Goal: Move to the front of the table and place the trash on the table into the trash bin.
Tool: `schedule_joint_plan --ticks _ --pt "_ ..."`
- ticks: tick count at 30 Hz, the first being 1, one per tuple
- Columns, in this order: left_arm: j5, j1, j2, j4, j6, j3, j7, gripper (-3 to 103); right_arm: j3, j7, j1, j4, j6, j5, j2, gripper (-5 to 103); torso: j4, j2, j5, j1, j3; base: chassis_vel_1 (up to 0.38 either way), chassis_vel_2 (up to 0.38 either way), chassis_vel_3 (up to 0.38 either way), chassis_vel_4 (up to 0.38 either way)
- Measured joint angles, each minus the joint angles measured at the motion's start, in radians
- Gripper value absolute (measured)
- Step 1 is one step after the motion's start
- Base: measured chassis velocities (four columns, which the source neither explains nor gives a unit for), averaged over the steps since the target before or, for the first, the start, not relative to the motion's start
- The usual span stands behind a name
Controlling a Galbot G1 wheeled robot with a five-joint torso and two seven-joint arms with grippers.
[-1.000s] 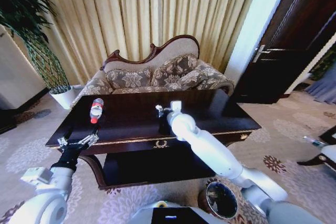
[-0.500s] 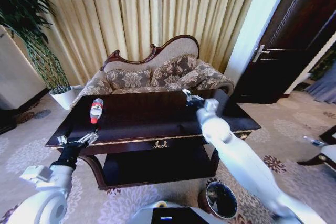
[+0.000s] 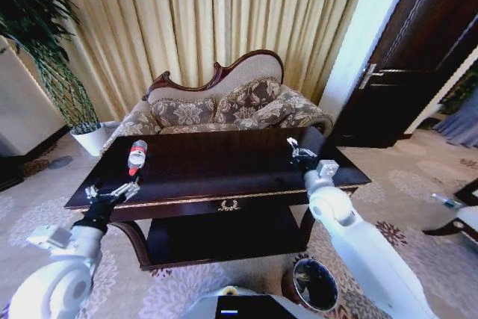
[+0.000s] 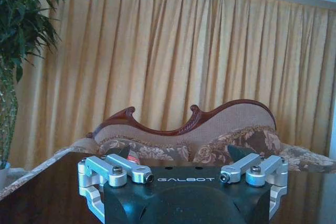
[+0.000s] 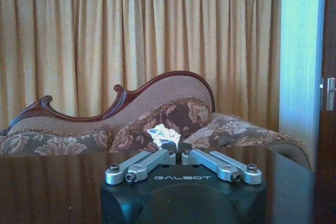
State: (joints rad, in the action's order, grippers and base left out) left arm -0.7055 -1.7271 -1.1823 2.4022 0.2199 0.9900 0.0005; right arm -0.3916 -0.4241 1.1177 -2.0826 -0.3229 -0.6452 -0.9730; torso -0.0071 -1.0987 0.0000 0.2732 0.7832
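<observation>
The dark glossy table (image 3: 209,166) stands right in front of me. A clear bottle with a red label (image 3: 137,156) lies on its far left part. My left gripper (image 3: 112,192) hovers open at the table's near left edge, short of the bottle, whose red label (image 4: 132,157) shows beyond the spread left gripper (image 4: 181,153). Over the table's right end, my right gripper (image 3: 298,153) is shut on a crumpled white scrap (image 5: 164,133) held at the tips of the right gripper (image 5: 174,149). The round brown trash bin (image 3: 315,285) sits on the carpet below my right arm.
A carved-back patterned sofa (image 3: 224,106) stands behind the table before gold curtains. A white plant pot (image 3: 93,138) is at the far left, and a dark door (image 3: 418,50) at the right. The table has a low shelf (image 3: 216,237).
My right arm has swung from the table's middle to its right end, gripper shut on the scrap. The left gripper has barely moved.
</observation>
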Motion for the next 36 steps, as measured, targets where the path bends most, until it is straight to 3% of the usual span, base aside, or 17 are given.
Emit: schedule_joint_plan --ticks 15,27,36 --pt "0.002 0.01 0.011 -0.008 0.01 -0.005 0.0 100 0.006 -0.016 0.012 -0.026 -0.008 -0.027 -0.006 1 0.0002 0.0 -0.0002 0.0 0.0 0.167 -0.165 -0.173 0.163" --pt "0.01 -0.003 -0.005 -0.002 0.008 0.0 0.002 100 0.036 0.013 0.05 0.001 -0.017 0.054 -0.027 1 -0.0001 -0.001 0.0001 -0.001 -0.001 0.256 -0.273 -0.252 0.244" --pt "0.027 -0.005 -0.013 0.007 0.005 -0.016 0.006 100 0.042 0.017 0.122 0.16 -0.086 0.072 -0.098 1 0.0 0.001 0.0002 0.002 0.001 -0.006 -0.004 -0.009 0.015"
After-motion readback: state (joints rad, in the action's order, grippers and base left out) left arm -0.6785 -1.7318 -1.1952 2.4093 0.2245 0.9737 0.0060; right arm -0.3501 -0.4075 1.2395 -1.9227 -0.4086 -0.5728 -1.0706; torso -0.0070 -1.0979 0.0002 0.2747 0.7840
